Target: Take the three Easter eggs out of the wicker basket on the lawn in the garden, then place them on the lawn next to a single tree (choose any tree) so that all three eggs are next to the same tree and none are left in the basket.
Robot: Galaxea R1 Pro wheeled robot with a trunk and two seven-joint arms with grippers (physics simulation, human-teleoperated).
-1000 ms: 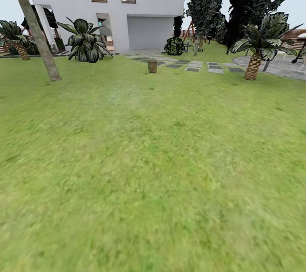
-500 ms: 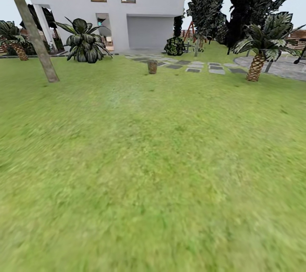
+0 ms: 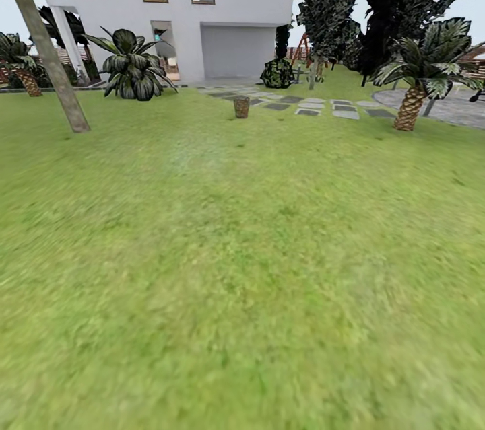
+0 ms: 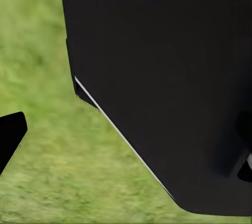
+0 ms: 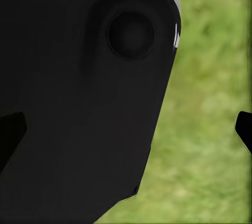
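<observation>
The wicker basket stands far off at about twelve o'clock on the lawn, just before the grey stepping stones, and no eggs can be made out, so by the look of it the whole task remains: reach it, lift three eggs, lay them by one tree such as the leaning trunk at ten o'clock. Whether either claw is spread or pressed together cannot be told from the wrist views, where dark robot body blocks the grass. No writing or brand is readable.

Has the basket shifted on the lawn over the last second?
No. The wicker basket sits just before the stepping stones, as earlier; only the camera moved.
</observation>
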